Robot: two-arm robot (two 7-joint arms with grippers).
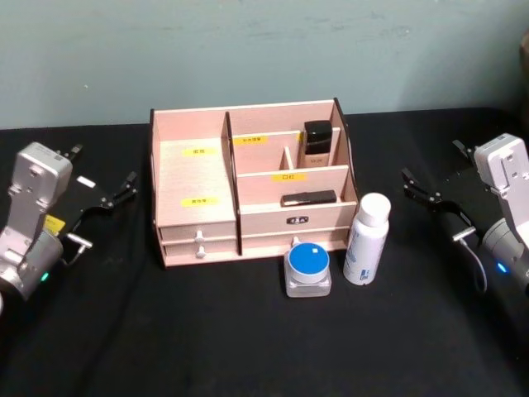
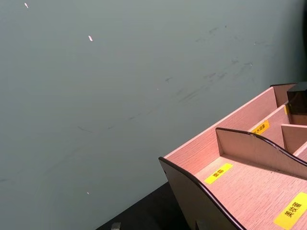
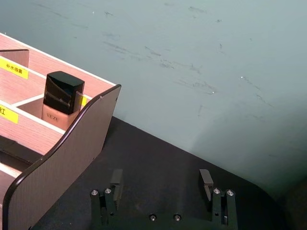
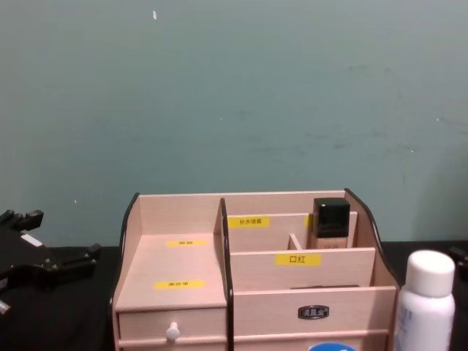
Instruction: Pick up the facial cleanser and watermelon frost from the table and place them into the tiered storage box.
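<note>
Facial cleanser point(image 1: 366, 238) stands upright on table point(image 1: 248, 347), just in front of tiered storage box point(image 1: 194, 178) at its right front corner. Watermelon frost point(image 1: 307, 266) sits just left of it, close but apart. Black-capped beige bottle point(image 1: 317, 142) in back right compartment. Left end effector point(image 2: 157, 224) hangs left of box, fingers spread, holding nothing. Right end effector point(image 3: 161, 178) right of box, spread too, holding nothing

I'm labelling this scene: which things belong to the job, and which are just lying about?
Job: facial cleanser, watermelon frost, tiered storage box, left tool and right tool parked either side.
Lying about: black-capped beige bottle and flat black item, both already in the box.
</note>
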